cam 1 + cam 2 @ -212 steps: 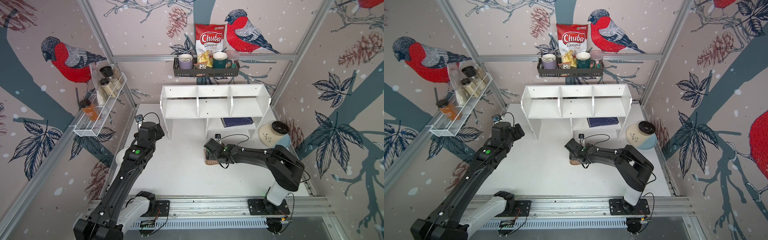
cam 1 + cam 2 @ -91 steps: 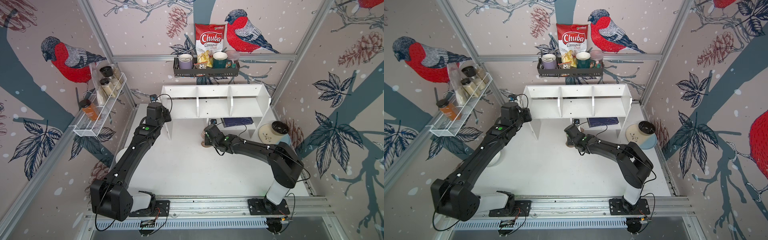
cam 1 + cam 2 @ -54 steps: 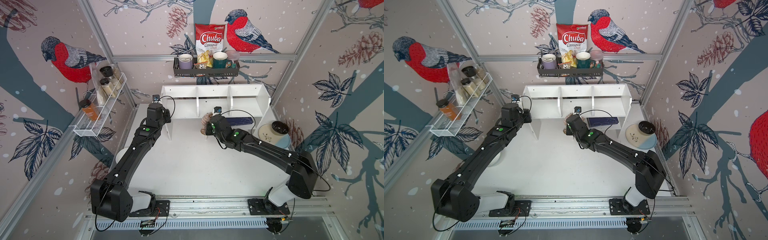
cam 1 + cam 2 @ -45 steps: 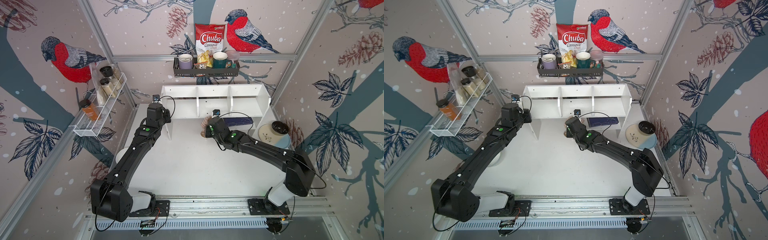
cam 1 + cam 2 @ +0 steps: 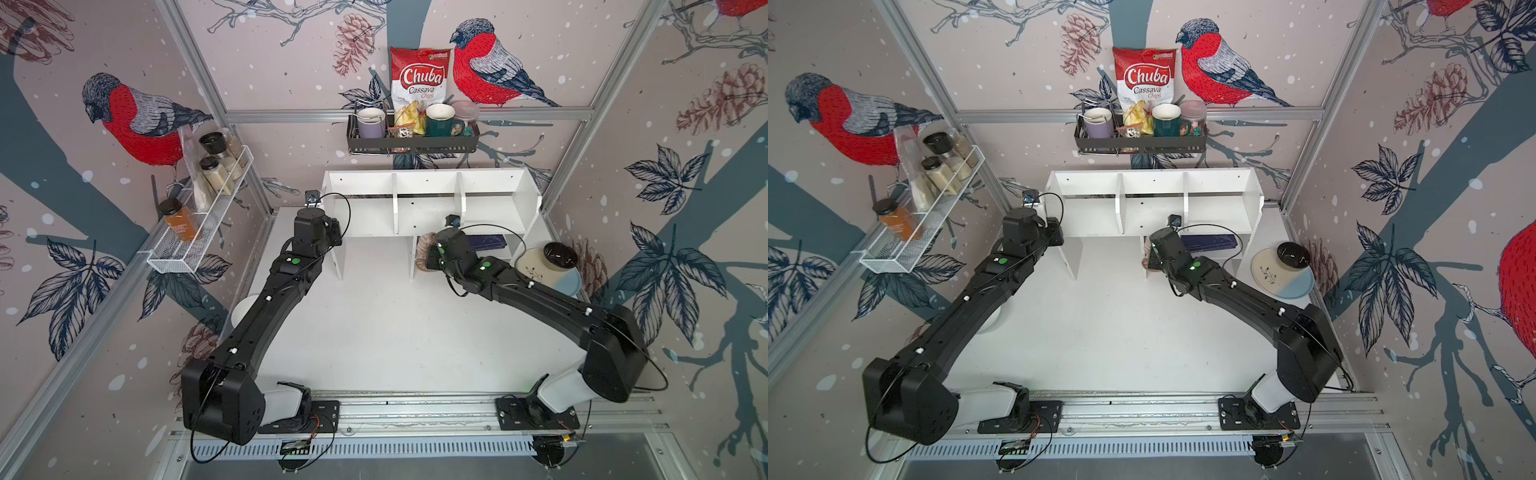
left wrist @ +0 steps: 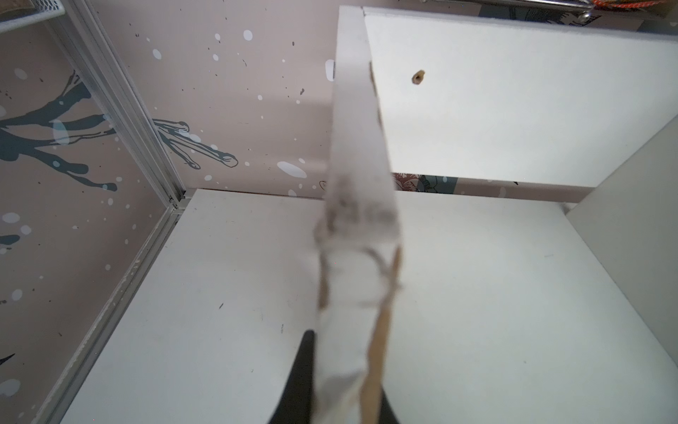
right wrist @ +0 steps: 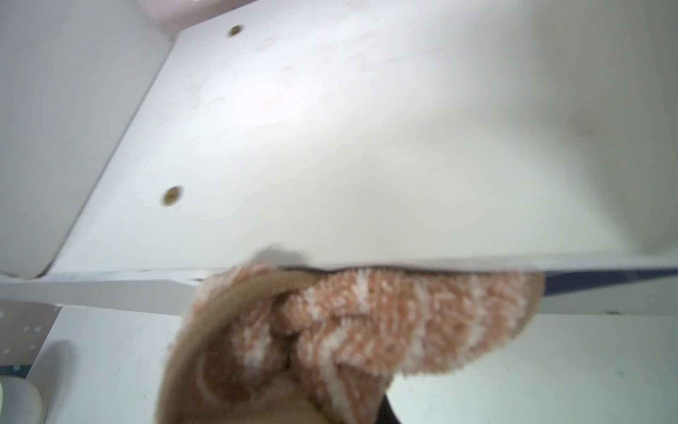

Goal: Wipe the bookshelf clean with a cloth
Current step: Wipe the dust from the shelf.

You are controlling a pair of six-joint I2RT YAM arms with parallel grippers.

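The right hand (image 5: 432,254) is closed tight on the cloth (image 7: 367,323), which bunches out of its grip in tan and white tufts. The wrist view shows the cloth pressed against the front edge of the long board of the bookshelf (image 5: 498,183), below the middle compartment. In both top views it sits at the top of the bookshelf's inner leg panel.

The left hand (image 5: 335,236) is at the bookshelf's left end panel. Its fingers (image 6: 299,370) are closed on the panel's front edge, one on each face.

On the bookshelf's small lower shelf, just behind the right hand, lies a dark blue book (image 5: 488,242). Right of the bookshelf, on the counter (image 5: 395,332), stands a plate (image 5: 536,269) with a black bowl (image 5: 559,254) on it. Above the bookshelf a black rack (image 5: 411,144) hangs on the wall.
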